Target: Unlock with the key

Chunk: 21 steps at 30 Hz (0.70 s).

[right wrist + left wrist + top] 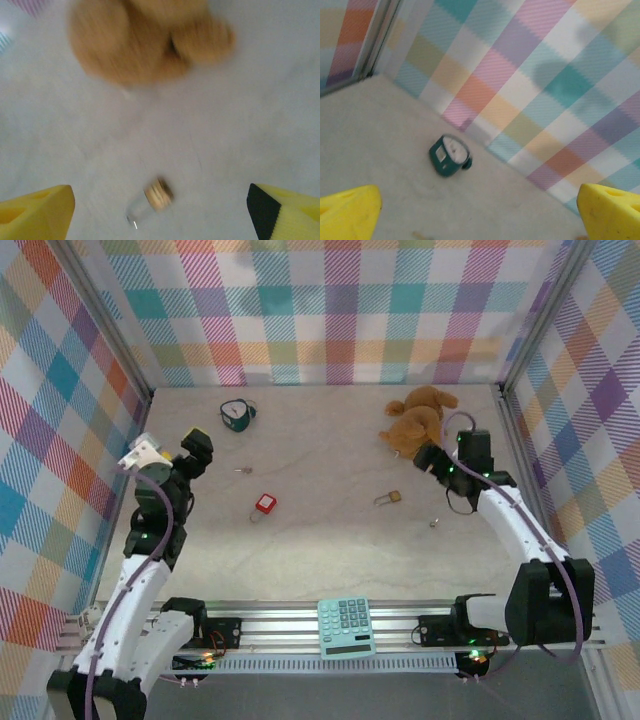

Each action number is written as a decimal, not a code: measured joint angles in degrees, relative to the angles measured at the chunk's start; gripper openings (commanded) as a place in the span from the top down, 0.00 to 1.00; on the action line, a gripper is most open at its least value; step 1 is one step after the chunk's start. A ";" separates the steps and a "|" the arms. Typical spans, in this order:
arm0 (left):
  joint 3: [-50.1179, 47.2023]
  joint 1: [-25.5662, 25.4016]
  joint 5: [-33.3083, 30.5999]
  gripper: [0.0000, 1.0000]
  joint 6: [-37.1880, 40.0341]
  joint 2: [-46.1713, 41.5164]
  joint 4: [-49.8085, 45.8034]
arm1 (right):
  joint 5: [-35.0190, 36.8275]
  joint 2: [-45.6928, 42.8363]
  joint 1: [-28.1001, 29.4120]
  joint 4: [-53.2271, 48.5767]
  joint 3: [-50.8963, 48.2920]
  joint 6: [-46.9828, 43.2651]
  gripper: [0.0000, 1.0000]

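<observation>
A tiny slim metal key lies on the table right of centre. A similar thin sliver lies left of centre; its tip shows at the bottom of the left wrist view. The small brass padlock lies between them, blurred in the right wrist view. The red padlock sits mid-table. My right gripper hovers open above the brass padlock, with nothing between its yellow fingers. My left gripper is open and empty at the left.
A brown teddy bear lies at the back right, just beyond my right gripper. A small green clock-like dial sits at the back left near the plaid wall. A teal calculator rests on the front rail.
</observation>
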 measured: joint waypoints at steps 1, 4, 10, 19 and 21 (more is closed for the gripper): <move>1.07 0.02 0.28 0.11 0.11 2.49 -1.49 | -0.42 -0.04 1.01 -1.77 -0.24 0.09 0.11; 8.83 0.04 1.20 0.22 1.05 13.29 -7.45 | -0.59 -1.22 4.76 -3.04 -0.17 0.07 0.12; 25.03 0.07 6.08 0.31 2.64 38.71 -15.78 | -1.22 -2.32 9.68 -4.59 1.68 -0.22 0.14; 35.15 -0.33 13.55 0.39 4.11 60.28 -25.86 | -1.22 -2.32 12.68 -5.97 3.06 -0.83 0.15; 37.05 -0.39 14.75 0.42 4.28 62.29 -26.29 | -1.25 -2.19 13.05 -6.05 3.06 -0.81 0.17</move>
